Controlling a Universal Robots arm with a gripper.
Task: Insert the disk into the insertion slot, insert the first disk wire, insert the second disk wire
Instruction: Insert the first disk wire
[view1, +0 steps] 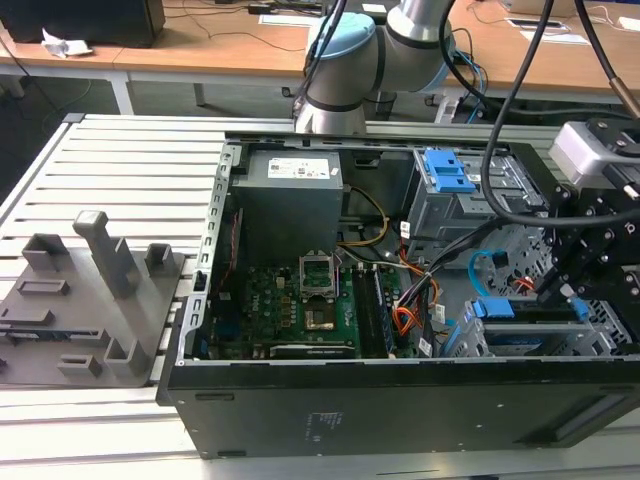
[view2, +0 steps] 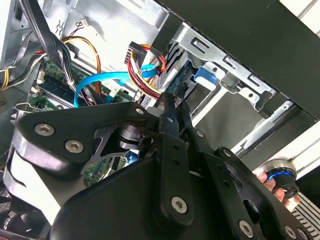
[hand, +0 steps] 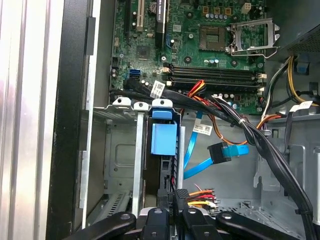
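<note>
Bright-blue plastic is framing the flat disk (hand: 164, 139), which is sitting on edge inside the low grey metal insertion slot (hand: 117, 155). Its blue tab is pointing toward the green motherboard (hand: 210, 35). In the exterior view the disk (view1: 495, 308) is showing low toward the exterior view's right, inside the open black computer case (view1: 400, 410).

Black two-fingered gripper (hand: 172, 199) is hanging at the disk's end farthest from the motherboard. In the exterior view it (view1: 572, 300) is sitting at the far right of the frame. Fingers (view2: 169, 120) are pressing close together, apparently pinching the black connector of the red, yellow and orange wire bundle (hand: 201, 194). In the second wrist view that bundle (view2: 142, 67) is running down to the fingertips.

Thin flat light-blue cable (hand: 234, 150) is looping beside the disk, its small connector end lying apart from the disk. In the exterior view the loop (view1: 478, 262) is arching just above the slot.
</note>
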